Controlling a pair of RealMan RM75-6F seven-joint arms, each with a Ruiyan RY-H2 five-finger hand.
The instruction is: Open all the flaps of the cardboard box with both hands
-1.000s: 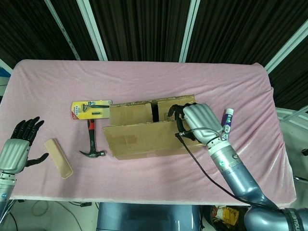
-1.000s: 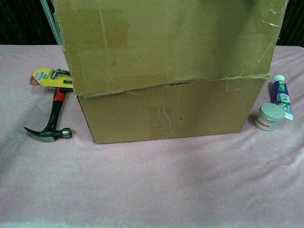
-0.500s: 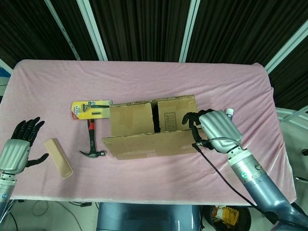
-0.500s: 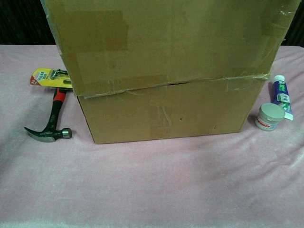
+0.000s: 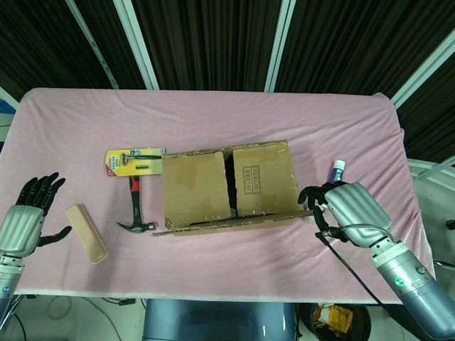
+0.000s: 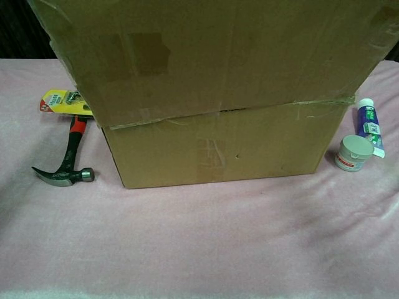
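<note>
Pink tablecloth (image 5: 213, 114): only head view shows both hands (image 5: 21, 220), chest view the jar (image 6: 353, 153).

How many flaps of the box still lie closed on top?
2: the left flap and the right flap lie flat on the box, side by side. The near flap stands up; a far flap may be hidden.
</note>
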